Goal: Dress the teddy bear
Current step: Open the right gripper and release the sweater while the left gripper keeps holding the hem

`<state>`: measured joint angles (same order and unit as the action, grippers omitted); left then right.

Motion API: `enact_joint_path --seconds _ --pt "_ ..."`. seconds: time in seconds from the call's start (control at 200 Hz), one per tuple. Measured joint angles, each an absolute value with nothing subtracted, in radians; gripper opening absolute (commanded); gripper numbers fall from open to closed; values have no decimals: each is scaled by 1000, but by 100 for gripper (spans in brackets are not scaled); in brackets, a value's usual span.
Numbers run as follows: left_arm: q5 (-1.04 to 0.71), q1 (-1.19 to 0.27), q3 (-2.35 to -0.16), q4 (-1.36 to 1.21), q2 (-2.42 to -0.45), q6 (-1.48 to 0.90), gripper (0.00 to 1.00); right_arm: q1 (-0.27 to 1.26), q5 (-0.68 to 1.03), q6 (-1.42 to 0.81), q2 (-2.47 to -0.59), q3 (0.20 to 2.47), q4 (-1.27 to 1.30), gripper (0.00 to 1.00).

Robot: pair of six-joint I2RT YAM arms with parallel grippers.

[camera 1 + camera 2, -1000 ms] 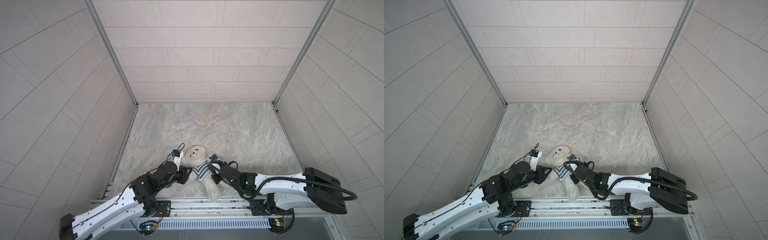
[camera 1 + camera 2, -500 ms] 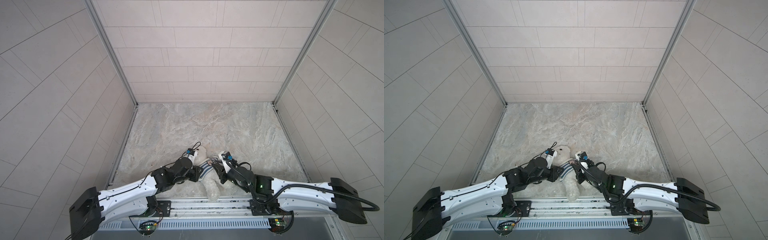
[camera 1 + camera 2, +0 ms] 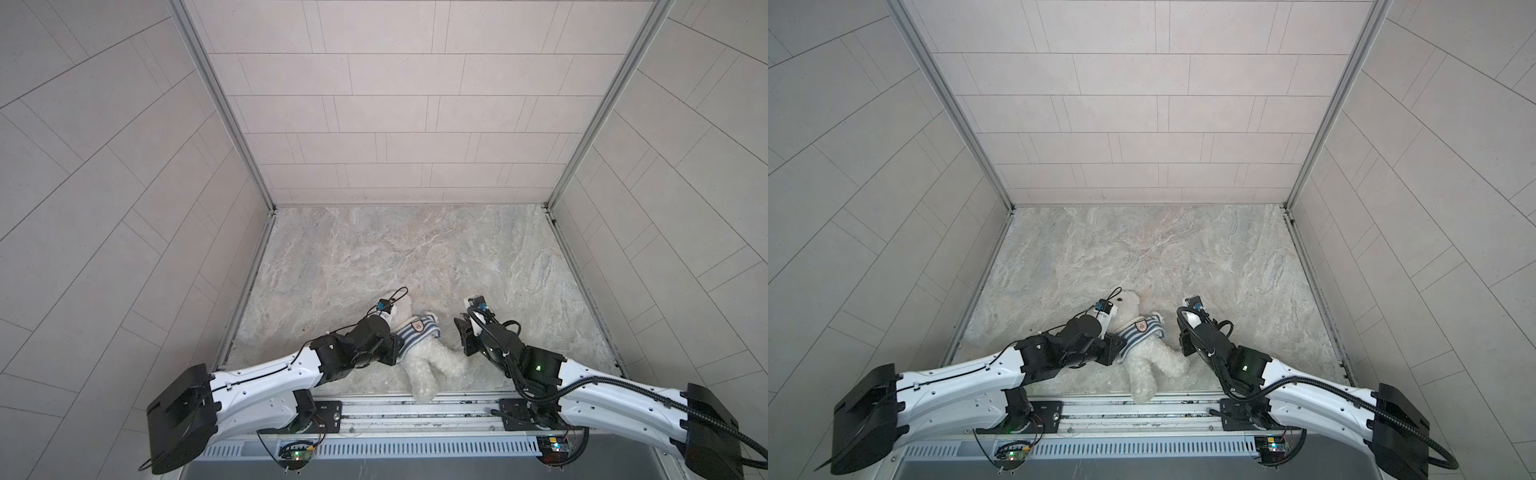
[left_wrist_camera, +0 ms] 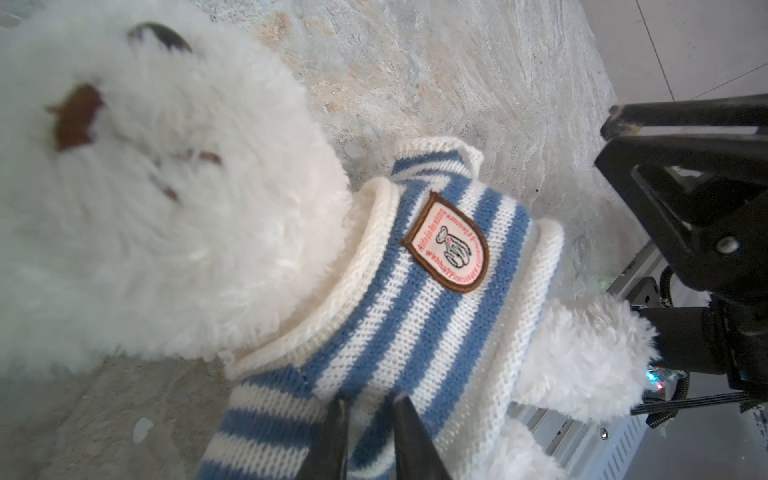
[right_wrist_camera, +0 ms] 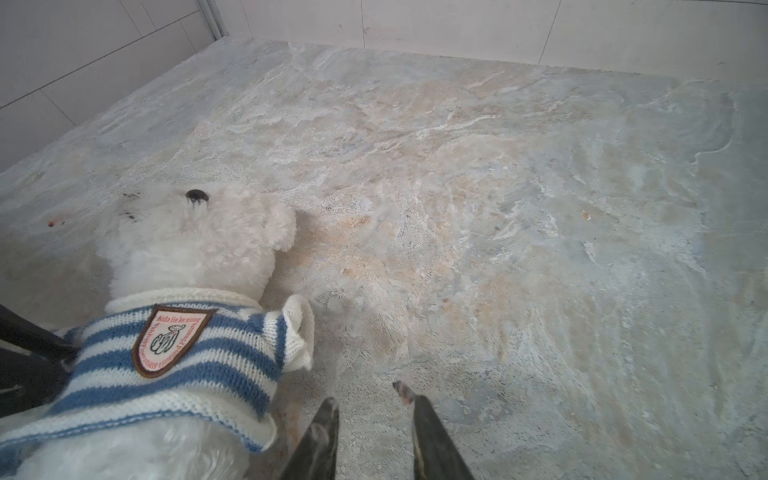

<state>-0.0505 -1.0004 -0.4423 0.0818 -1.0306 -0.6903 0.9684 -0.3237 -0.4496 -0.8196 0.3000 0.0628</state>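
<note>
The teddy bear (image 3: 432,365) lies on its back on the tabletop (image 3: 415,249), close to the front edge and near its middle, with the head toward the rear and slightly left. One leg reaches the front edge. The striped shirt (image 3: 415,330) sits over the neck and covers the chest, badge facing up. The sleeve on the right-arm side lies flat and unfilled. The left arm extends low from its base at the front rail and runs diagonally toward the centre. Its wrist is level above the bear's own right side and hides part of the head in both top views. The left gripper (image 4: 370,409) is nearly closed. In the left wrist view, its fingertips (image 4: 338,409) press into the knit at the lower part of the shirt, with a narrow strip of fabric pinched between them. The right arm extends from the right side of the front rail, forearm low, wrist pointing toward the rear edge. The right gripper (image 5: 365,399) is partly open and holds nothing. It hangs over bare tabletop just beside the bear's own left side, clear of the shirt.
</note>
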Motion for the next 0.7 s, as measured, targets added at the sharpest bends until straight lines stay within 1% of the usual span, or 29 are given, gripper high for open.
enact_joint_path --seconds 0.255,0.37,0.476,0.701 --pt "-42 -976 -440 97 -1040 -646 21 969 -218 -450 -1029 320 203 30" --pt "-44 -945 -439 99 -1044 -627 21 984 -178 -459 -1084 324 265 27" --pt "-45 -911 -438 102 -1044 -607 21 1031 -156 -471 -1122 340 303 26" --pt "-26 -862 -439 121 -1061 -550 21 1161 -154 -518 -1205 361 411 25"
